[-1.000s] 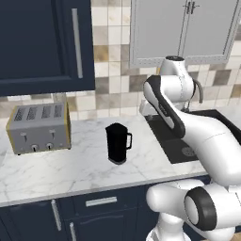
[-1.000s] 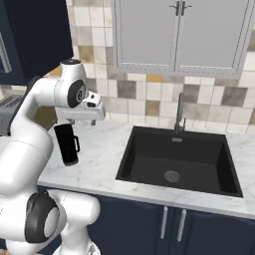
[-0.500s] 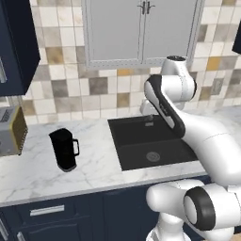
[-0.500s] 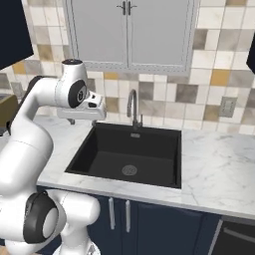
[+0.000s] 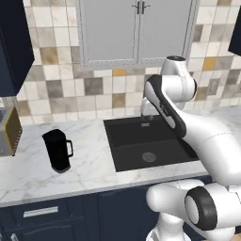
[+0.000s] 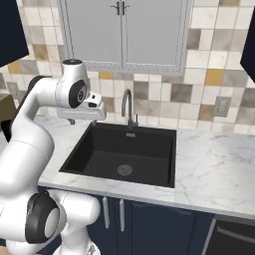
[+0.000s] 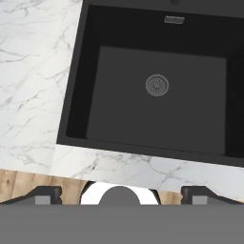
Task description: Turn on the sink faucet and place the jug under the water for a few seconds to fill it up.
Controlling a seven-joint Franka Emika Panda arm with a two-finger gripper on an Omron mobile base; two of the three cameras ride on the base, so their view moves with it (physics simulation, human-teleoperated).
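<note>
The sink faucet [image 6: 127, 103], a slim grey gooseneck, stands behind the black sink [image 6: 149, 158] with no water coming from its spout. On the marble to the left of the sink [image 5: 126, 151] stands the black jug [image 5: 57, 150], upright, handle to the right. My gripper [image 6: 72, 120] hangs over the sink's left rim, well away from the jug and left of the faucet. In the hand view the sink [image 7: 119, 95] and its round drain [image 7: 157, 85] lie straight below, and my gripper [image 7: 121, 194] is open with its fingertips [image 7: 48, 194] wide apart and nothing between them.
A toaster [image 5: 8, 131] sits at the counter's far left. Grey wall cabinets [image 5: 136, 30] hang above the sink. White marble counter [image 6: 219, 164] runs on to the right of the basin, with a wall outlet [image 6: 221, 106] above it.
The whole picture has shifted: the base has driven right along the counter, so the sink now sits in the middle and the jug and toaster lie further left. The arm holds its pose.
</note>
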